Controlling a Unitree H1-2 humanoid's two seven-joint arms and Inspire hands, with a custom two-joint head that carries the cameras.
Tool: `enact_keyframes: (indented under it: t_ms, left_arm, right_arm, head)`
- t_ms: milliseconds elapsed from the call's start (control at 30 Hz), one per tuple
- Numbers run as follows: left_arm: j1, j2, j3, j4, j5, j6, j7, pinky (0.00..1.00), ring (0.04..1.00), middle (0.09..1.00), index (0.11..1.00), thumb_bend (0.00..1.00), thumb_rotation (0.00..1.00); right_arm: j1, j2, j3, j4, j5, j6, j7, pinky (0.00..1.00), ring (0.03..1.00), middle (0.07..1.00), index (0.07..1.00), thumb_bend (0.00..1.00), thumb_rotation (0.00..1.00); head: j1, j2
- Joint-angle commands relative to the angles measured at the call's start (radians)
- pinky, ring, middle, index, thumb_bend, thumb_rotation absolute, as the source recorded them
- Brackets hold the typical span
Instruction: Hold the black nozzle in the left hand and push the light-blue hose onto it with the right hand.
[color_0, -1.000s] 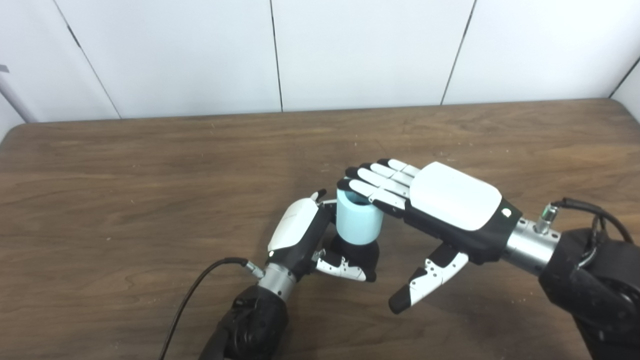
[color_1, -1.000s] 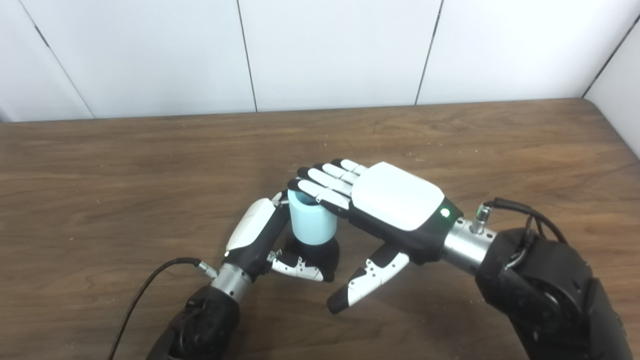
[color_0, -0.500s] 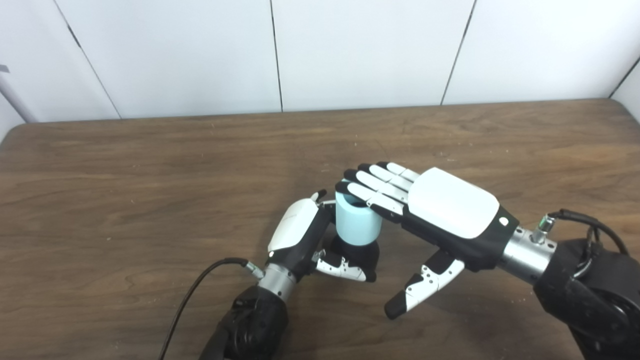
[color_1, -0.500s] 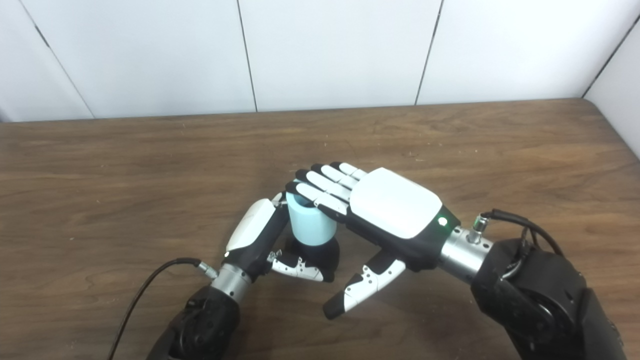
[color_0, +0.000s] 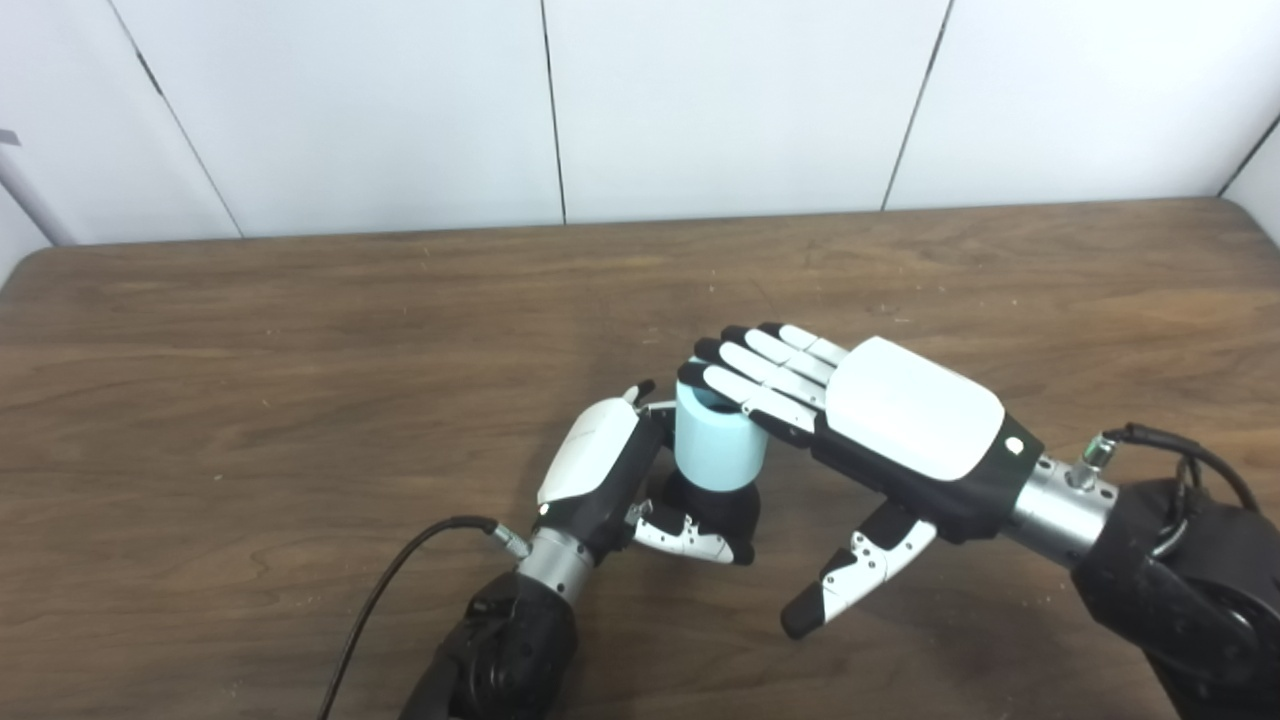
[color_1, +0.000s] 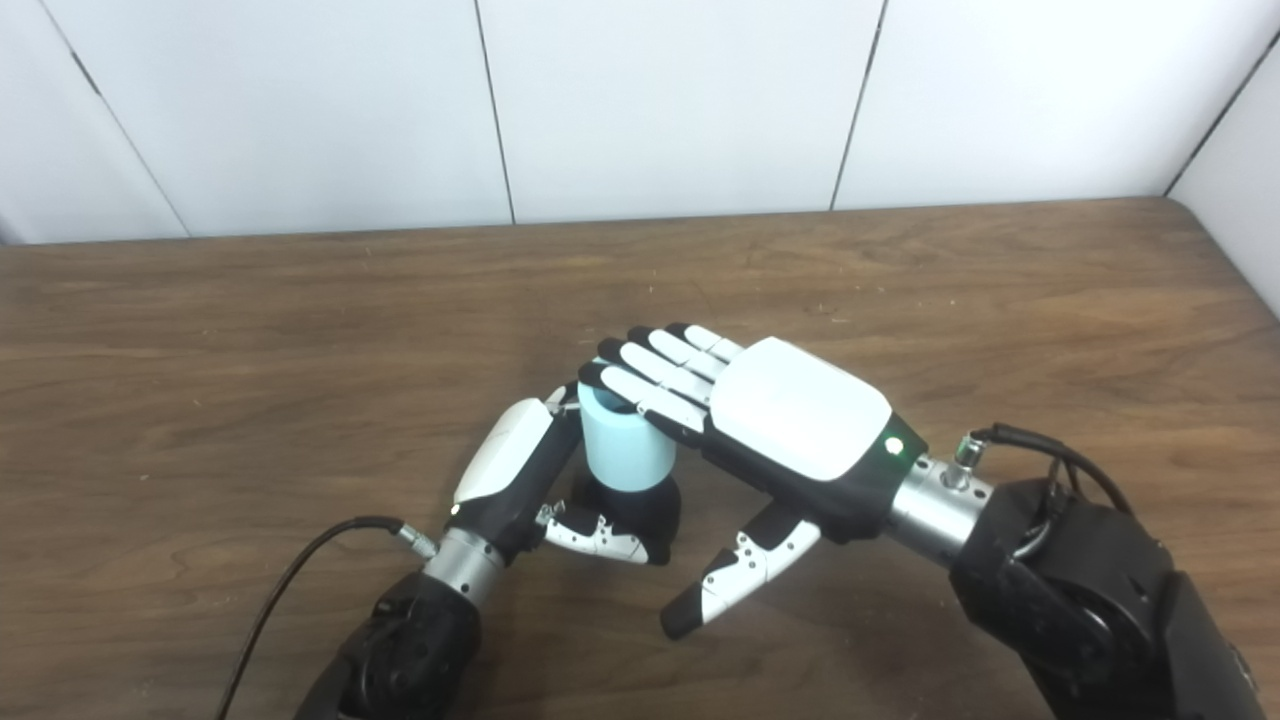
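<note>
A brown wooden table (color_0: 300, 330). The right hand (color_0: 880, 430) lies flat, fingers spread, resting on top of the upright light-blue hose (color_0: 718, 450). The left hand (color_0: 610, 480) is wrapped around the black nozzle (color_0: 722, 508) (mostly hidden) beneath the hose.

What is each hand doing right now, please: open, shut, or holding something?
Left hand: shut on the black nozzle.
Right hand: open, fingers flat on top of the light-blue hose, thumb clear.

Paired head views, overlapping tabletop (color_0: 300, 330)
</note>
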Motion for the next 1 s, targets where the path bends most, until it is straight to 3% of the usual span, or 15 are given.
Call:
enact_keyframes:
  t_ms: [0, 300, 967]
  left_arm:
    - [0.025, 0.021, -0.005, 0.029, 0.028, 0.042, -0.029, 1.0, 0.472, 0.47, 0.501, 0.5, 0.0]
    - [0.022, 0.019, -0.004, 0.03, 0.029, 0.047, -0.032, 1.0, 0.471, 0.472, 0.5, 0.5, 0.0]
    - [0.018, 0.018, -0.004, 0.028, 0.032, 0.049, -0.035, 1.0, 0.51, 0.454, 0.495, 0.5, 0.0]
  right_arm:
    - [0.025, -0.038, 0.012, 0.033, -0.009, -0.004, 0.04, 1.0, 1.0, 1.0, 1.0, 0.7, 1.0]
    - [0.034, -0.026, 0.033, 0.011, -0.025, 0.037, 0.055, 1.0, 1.0, 1.0, 1.0, 0.69, 1.0]
    - [0.066, -0.042, 0.067, -0.001, -0.018, -0.013, 0.036, 1.0, 1.0, 1.0, 1.0, 0.68, 1.0]
  head:
    - [0.0, 0.003]
    - [0.0, 0.004]
    - [0.002, 0.01]
